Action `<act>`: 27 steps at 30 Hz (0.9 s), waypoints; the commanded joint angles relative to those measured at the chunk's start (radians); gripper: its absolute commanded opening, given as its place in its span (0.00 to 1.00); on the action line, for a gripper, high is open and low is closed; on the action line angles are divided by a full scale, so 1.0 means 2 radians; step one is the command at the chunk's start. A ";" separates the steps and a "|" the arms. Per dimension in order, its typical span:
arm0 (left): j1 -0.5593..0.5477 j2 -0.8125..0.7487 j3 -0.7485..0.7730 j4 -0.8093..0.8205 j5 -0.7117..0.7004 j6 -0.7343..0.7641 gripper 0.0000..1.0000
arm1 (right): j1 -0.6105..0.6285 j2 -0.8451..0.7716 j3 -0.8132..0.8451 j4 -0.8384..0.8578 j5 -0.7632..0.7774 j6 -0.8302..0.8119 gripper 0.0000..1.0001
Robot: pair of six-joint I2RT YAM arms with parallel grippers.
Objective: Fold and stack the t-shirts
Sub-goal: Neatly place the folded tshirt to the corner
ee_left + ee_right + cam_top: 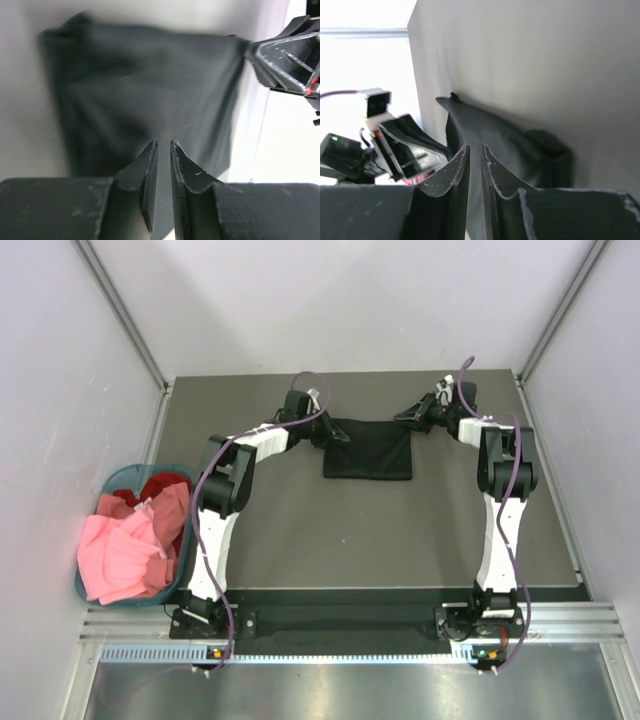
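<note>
The black t-shirt lies just ahead of the left fingers, clenched nearly together; right fingers, likewise clenched, meet its opposite corner on the grey surface.

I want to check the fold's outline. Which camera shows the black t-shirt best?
Top external: the whole black t-shirt shows as a neat rectangle. Left wrist shows it close but blurred; right wrist shows only a bunched edge.

Identify the plain black t-shirt, unprinted, on the dark grey table. You see a pink t-shirt and a red t-shirt in the teal basket. The arm cables are purple.
</note>
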 commanded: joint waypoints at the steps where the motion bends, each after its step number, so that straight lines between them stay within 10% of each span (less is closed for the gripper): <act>1: 0.018 0.006 -0.022 0.025 -0.008 -0.014 0.20 | -0.002 0.038 0.019 0.059 -0.007 0.026 0.15; 13: 0.064 -0.055 -0.102 -0.064 -0.021 0.058 0.23 | -0.015 0.091 0.068 0.017 0.013 0.009 0.15; 27: 0.052 -0.136 -0.065 -0.113 0.024 0.053 0.24 | -0.018 -0.043 0.128 -0.287 0.035 -0.178 0.24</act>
